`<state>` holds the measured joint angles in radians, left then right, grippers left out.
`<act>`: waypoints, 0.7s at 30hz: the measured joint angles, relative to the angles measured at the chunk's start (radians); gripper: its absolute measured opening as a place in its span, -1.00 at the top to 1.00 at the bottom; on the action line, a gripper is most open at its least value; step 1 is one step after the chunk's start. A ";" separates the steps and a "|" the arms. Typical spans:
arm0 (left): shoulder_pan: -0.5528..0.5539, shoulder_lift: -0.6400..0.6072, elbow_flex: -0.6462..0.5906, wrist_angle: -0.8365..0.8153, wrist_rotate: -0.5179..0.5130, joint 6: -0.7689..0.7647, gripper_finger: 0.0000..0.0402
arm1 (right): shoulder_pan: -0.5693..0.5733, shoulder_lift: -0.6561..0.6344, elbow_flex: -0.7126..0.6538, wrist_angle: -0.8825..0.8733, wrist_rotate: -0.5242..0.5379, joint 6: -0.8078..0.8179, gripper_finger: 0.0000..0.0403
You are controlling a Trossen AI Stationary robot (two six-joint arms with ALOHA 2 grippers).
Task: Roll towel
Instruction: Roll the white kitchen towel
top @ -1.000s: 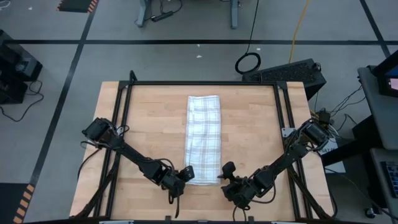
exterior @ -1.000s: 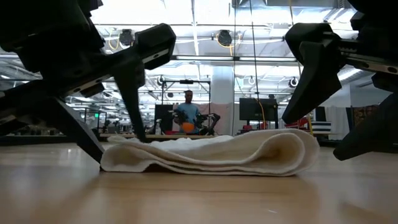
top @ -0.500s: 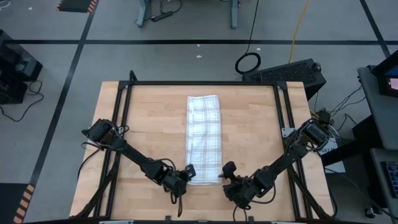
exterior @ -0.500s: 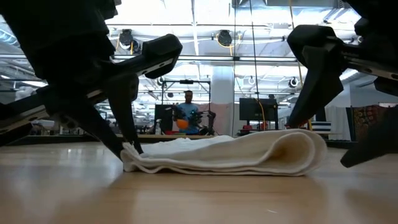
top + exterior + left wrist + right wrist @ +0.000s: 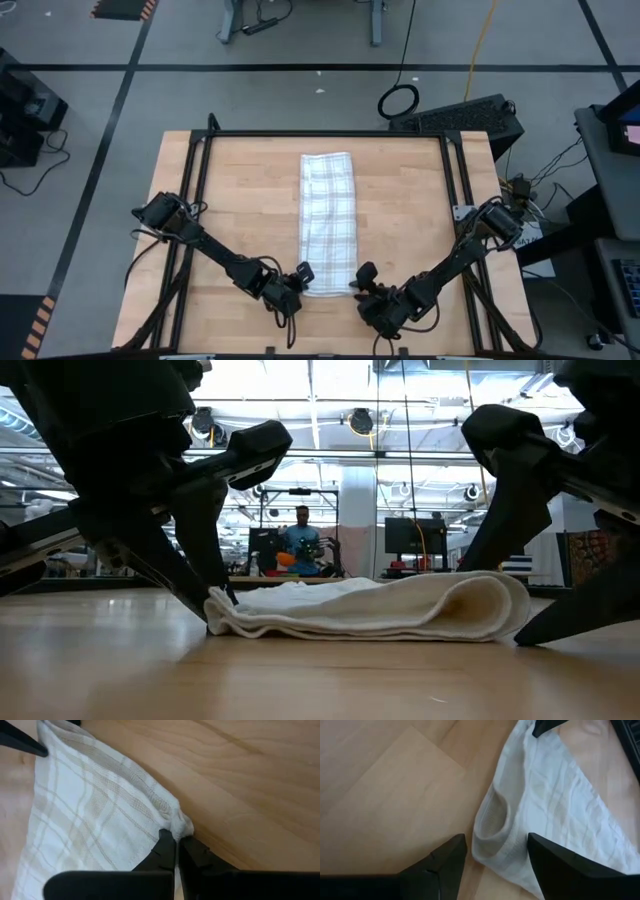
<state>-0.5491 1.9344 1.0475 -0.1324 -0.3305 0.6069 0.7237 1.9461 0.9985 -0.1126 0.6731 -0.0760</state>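
The towel [image 5: 327,210], white with a grey-tan plaid grid, lies folded in a long narrow strip down the middle of the wooden table, several layers thick in the low view [image 5: 370,610]. My left gripper [image 5: 300,277] is shut at its near left corner. My right gripper [image 5: 358,283] is open at the near right corner. In the right wrist view its two fingers [image 5: 447,857] stand on either side of the looped fold [image 5: 492,832]. My left gripper pinches the towel's near left corner [image 5: 182,822] between its two fingers, where the cloth bunches up. The fingers slant down from the table's near left side. The corner stays low on the table and the rest lies flat. My right gripper: whether its fingers touch the fold, I cannot tell.
Black frame rails [image 5: 192,200] run along the table's left, right and far sides. Bare wood lies on both sides of the strip. In the low view a person [image 5: 303,535] stands far off in the room beyond the table.
My left gripper has shut on the near left corner and rolled a little. That corner has been drawn slightly toward the table's right, bunching up, while the far end of the strip stayed put. My right gripper has sunk lower around the near right corner.
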 joint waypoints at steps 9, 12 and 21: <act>0.000 -0.001 -0.001 0.008 0.000 -0.007 0.98 | -0.016 0.003 -0.002 0.027 -0.007 -0.025 0.24; 0.000 -0.003 -0.001 0.014 0.000 -0.047 0.98 | -0.022 0.003 -0.002 0.030 -0.009 -0.016 0.48; -0.046 -0.017 -0.001 0.042 -0.006 -0.226 0.98 | -0.005 -0.001 0.007 0.037 0.018 0.151 0.92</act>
<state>-0.5955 1.9175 1.0462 -0.0908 -0.3367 0.3813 0.7182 1.9449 1.0059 -0.0757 0.6909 0.0746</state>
